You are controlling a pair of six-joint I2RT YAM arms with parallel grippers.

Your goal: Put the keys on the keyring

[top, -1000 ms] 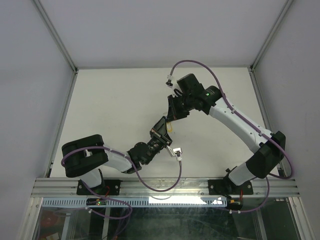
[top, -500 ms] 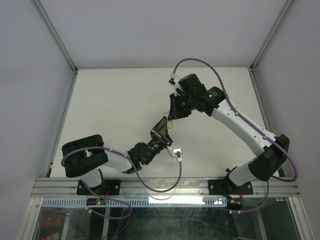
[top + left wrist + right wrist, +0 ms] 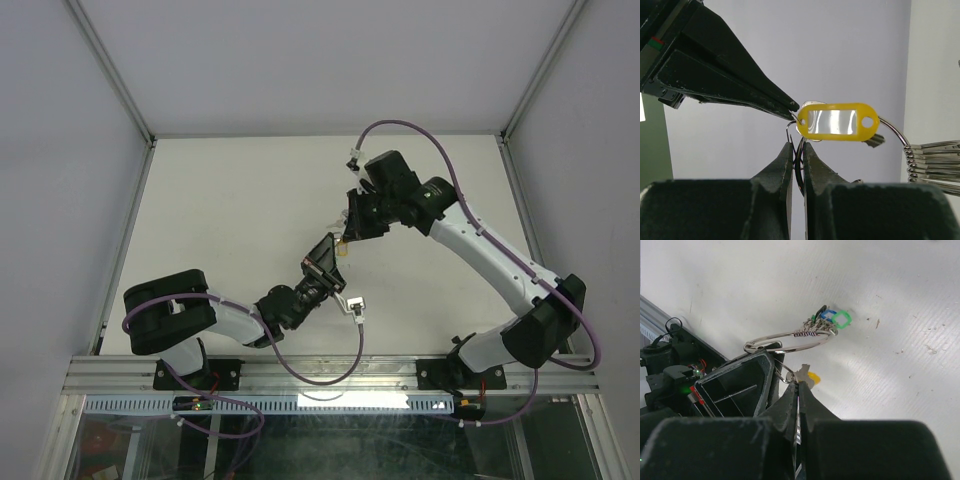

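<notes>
Left gripper [image 3: 797, 148]: jaws nearly closed, pinching the thin wire of the keyring [image 3: 790, 338]; they have not widened over the last second.
Right gripper [image 3: 793, 110]: jaws fully closed on the small wire loop of the yellow key [image 3: 837, 122], and just as closed a second ago.
What has changed: the right arm's elbow and forearm have swung outward to its own right and its wrist has edged the same way; the left arm has held its pose.
Keyring position: the ring leaves the left fingertips and arcs away past them. Its bunch of keys [image 3: 832, 319], with green and blue heads, hangs at the far end, above the table [image 3: 230, 220].
Yellow key position: just above the left fingertips and at the very tip of the right ones, its plastic head pointing away from the right gripper.
Contact: the right fingertip meets the wire directly over the left jaws; whether the key's hole has caught the wire is too small to tell.
Meaning for the task: probably a small re-angling of the key against the held ring, so the threading looks under way but unfinished.
Other keys: no other loose key is visible.
</notes>
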